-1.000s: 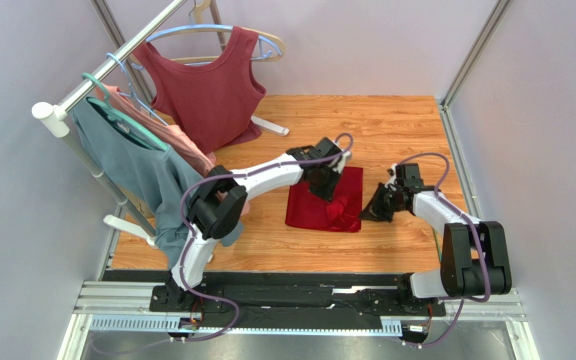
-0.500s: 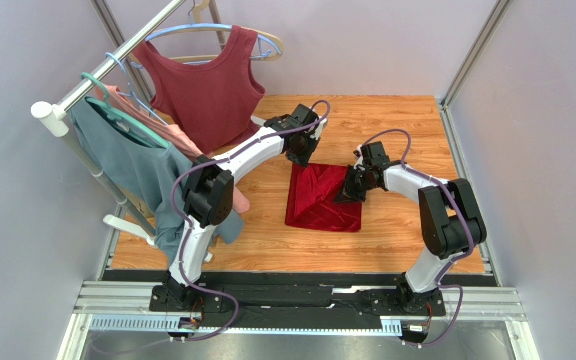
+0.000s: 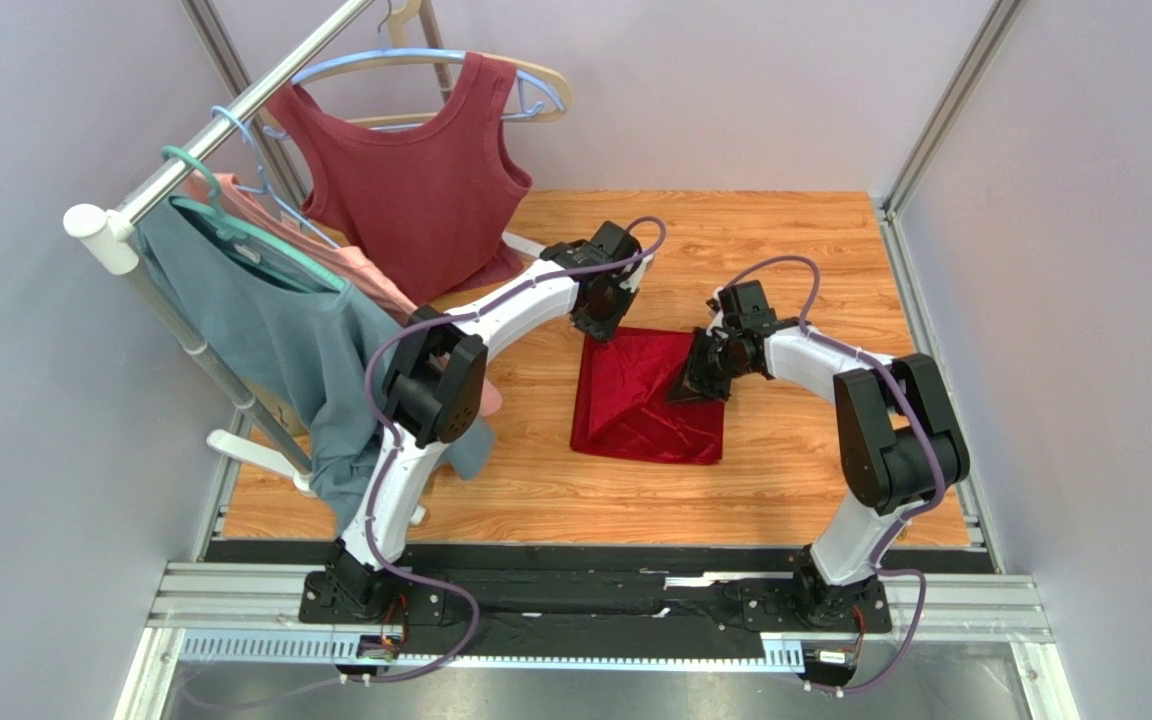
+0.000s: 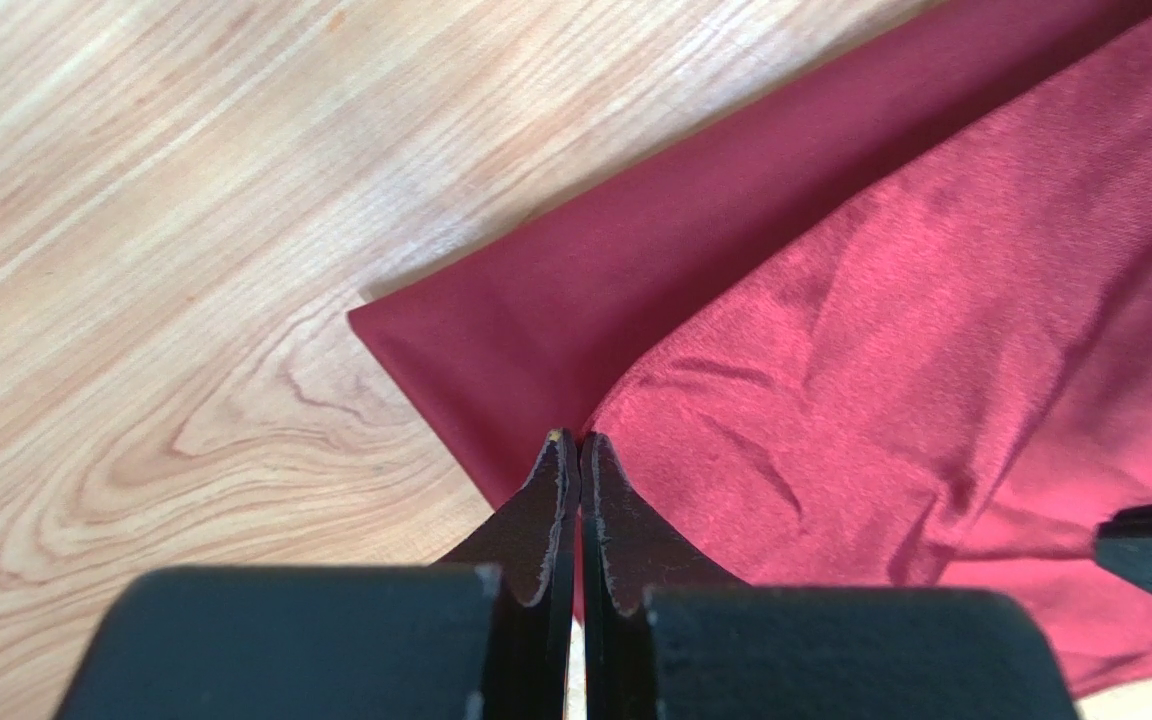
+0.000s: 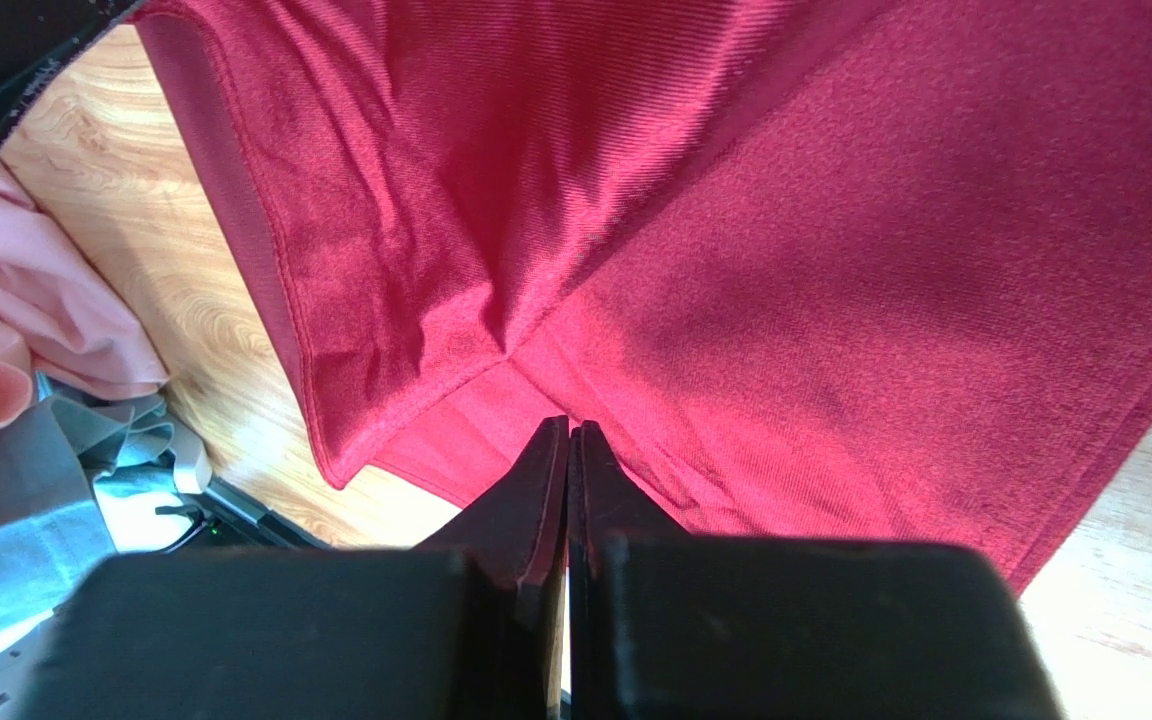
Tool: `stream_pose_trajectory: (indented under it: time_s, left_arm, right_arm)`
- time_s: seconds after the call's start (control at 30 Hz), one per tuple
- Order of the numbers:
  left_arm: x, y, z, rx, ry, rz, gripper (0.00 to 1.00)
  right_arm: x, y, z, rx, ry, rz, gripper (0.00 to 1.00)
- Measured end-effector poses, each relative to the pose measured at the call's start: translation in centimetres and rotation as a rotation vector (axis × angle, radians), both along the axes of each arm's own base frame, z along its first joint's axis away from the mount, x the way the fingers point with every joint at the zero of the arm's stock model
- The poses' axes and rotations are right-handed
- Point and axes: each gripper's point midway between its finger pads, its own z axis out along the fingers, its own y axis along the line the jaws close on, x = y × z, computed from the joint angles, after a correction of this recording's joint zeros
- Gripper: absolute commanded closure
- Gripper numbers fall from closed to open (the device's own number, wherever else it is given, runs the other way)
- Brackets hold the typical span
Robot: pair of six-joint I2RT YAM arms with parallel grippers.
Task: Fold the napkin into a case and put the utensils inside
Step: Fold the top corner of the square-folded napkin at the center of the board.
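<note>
The crimson napkin (image 3: 636, 417) lies on the wooden table, with one layer pulled up into a diagonal fold. My left gripper (image 3: 599, 321) is at its far left corner, shut on a raised ridge of the cloth; the left wrist view shows its tips (image 4: 579, 438) pinching the napkin (image 4: 898, 300). My right gripper (image 3: 683, 389) is over the napkin's right half, shut on another fold; the right wrist view shows its tips (image 5: 567, 428) gripping the napkin (image 5: 838, 225). No pouch shape shows. The gold utensils are out of view.
A clothes rack stands at the left with a maroon sleeveless top (image 3: 417, 165), a teal garment (image 3: 267, 330) and a pink one (image 3: 379, 300). Its white foot (image 3: 545, 252) lies just behind the left gripper. Metal frame posts edge the table.
The left gripper moved from the napkin's middle to its far left corner. The right gripper came in from the right onto the cloth. A layer of the napkin now stands up in a diagonal fold.
</note>
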Motion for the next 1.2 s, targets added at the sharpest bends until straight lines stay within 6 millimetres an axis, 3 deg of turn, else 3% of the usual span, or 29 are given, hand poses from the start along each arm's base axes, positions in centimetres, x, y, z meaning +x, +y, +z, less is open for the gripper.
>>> stream_pose_trajectory:
  time_s: [0.27, 0.6, 1.1, 1.2]
  left_arm:
    - [1.8, -0.1, 0.7, 0.028, -0.063, -0.003, 1.00]
    - [2.5, 0.3, -0.3, 0.075, -0.077, -0.014, 1.00]
    - [2.9, 1.5, -0.9, 0.118, -0.081, 0.009, 1.00]
    - [3.0, 1.6, -0.9, 0.118, -0.082, 0.014, 0.87]
  right_arm:
    - [0.9, -0.4, 0.3, -0.033, -0.022, -0.019, 1.00]
    - [4.2, -0.3, 2.1, -0.036, -0.082, -0.045, 1.00]
    - [8.0, -4.1, 0.5, -0.063, -0.039, -0.154, 1.00]
    - [8.9, -4.3, 0.6, -0.055, -0.043, -0.160, 1.00]
